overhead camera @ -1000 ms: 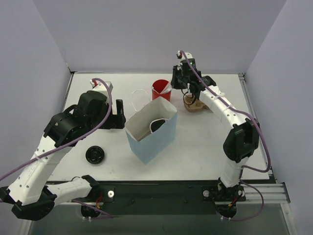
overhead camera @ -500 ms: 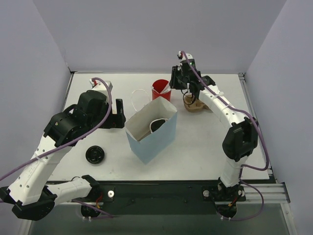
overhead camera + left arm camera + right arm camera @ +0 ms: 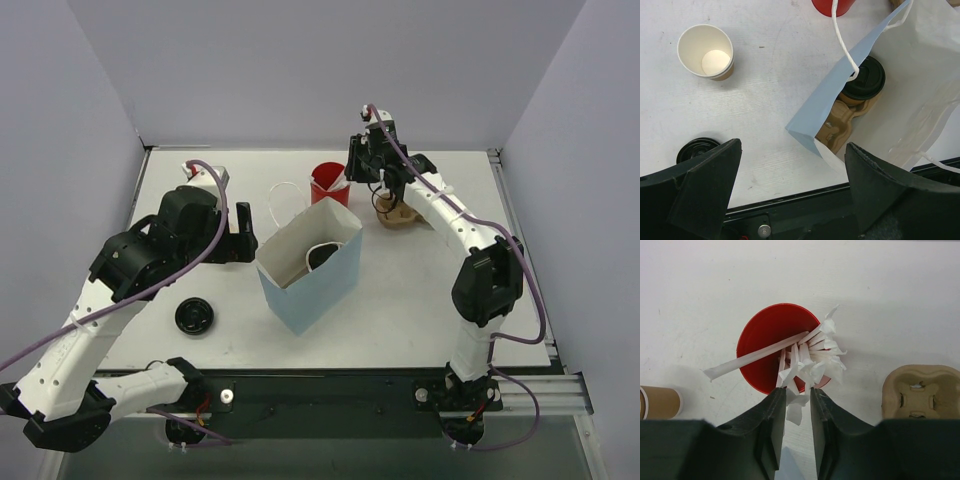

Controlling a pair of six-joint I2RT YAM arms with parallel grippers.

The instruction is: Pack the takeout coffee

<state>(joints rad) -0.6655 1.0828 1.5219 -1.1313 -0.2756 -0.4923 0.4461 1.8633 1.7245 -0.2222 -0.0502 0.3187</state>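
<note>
A white tabletop (image 3: 400, 310) lay under even, soft light. Pale lavender walls (image 3: 320, 70) enclosed it at 9, 12 and 3 o'clock; a black rail (image 3: 330, 392) ran along its 6 o'clock edge.

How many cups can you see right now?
3. The lidded takeout coffee sits inside the blue bag; a lidless paper cup stands left of it; the red cup holding stirrers stands beyond the bag. The bag may hide more.
</note>
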